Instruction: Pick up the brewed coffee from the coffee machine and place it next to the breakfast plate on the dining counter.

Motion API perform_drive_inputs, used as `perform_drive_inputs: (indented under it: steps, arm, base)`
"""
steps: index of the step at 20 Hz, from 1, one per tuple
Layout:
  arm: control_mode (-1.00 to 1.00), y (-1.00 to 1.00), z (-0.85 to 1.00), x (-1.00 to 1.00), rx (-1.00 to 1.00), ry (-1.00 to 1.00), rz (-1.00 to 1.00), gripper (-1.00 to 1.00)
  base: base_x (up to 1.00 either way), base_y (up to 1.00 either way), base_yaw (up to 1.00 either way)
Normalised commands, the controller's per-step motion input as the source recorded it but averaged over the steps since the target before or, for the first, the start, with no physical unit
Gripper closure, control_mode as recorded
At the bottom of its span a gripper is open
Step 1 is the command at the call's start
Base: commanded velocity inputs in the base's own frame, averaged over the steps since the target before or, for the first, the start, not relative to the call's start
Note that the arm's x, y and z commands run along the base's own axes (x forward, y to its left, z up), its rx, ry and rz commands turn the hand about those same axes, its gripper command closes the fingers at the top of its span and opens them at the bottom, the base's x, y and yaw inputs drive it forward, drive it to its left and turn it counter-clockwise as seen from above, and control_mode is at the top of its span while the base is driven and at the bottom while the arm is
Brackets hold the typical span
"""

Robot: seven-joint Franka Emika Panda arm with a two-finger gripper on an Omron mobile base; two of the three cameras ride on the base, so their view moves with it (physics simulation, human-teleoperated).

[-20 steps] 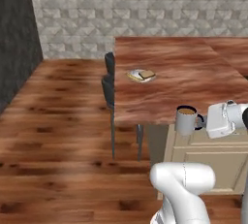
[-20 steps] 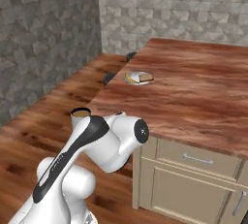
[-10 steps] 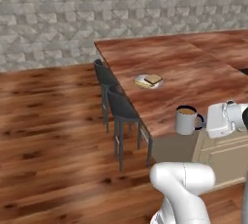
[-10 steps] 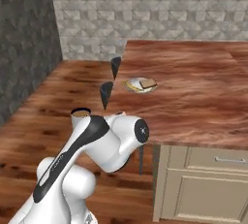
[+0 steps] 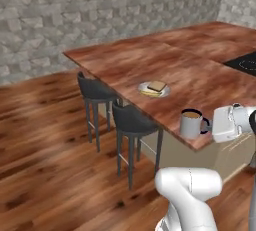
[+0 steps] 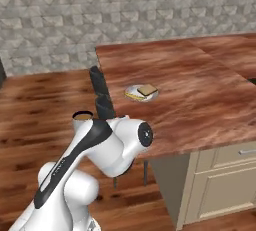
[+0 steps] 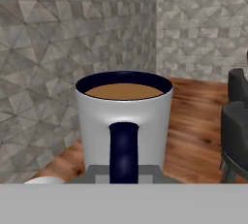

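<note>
The brewed coffee (image 5: 191,124) is a grey mug with a dark handle, full of brown liquid, and it hangs upright in the air. My gripper (image 5: 207,125) is shut on its handle. In the hand view the mug (image 7: 124,116) is close up, handle toward me. In the right base view only the mug's rim (image 6: 82,116) peeks over my arm, left of the dining counter (image 6: 210,100) and above the floor. The breakfast plate (image 5: 154,89) with toast and banana lies near the counter's stool-side edge, also seen as the plate (image 6: 141,93). The coffee machine is out of view.
Two dark stools (image 5: 95,90) (image 5: 132,120) stand along the counter's edge, between the plate and the floor. A black cooktop (image 5: 245,64) is set in the counter's far right. Beige drawers (image 6: 225,175) sit under the counter's near end. A stone wall stands behind.
The whole picture has swung as the base moved: the counter, plate and stools now show from a new angle and closer. The mug stays held in the same place relative to my arm.
</note>
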Motion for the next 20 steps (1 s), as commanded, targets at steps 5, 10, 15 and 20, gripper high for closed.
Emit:
perform_drive_inputs:
  steps: [5, 10, 15, 20]
  arm:
    - [1.00, 0.00, 0.00, 0.00, 0.00, 0.00, 0.00, 1.00]
    - [1.00, 0.00, 0.00, 0.00, 0.00, 0.00, 0.00, 1.00]
    - [1.00, 0.00, 0.00, 0.00, 0.00, 0.00, 0.00, 1.00]
    - [1.00, 0.00, 0.00, 0.00, 0.00, 0.00, 0.00, 1.00]
  base:
    - [0.51, 1.00, -0.58]
    - [0.54, 1.00, -0.59]
    - [0.55, 0.82, -0.57]
    - [0.69, 0.34, -0.49]
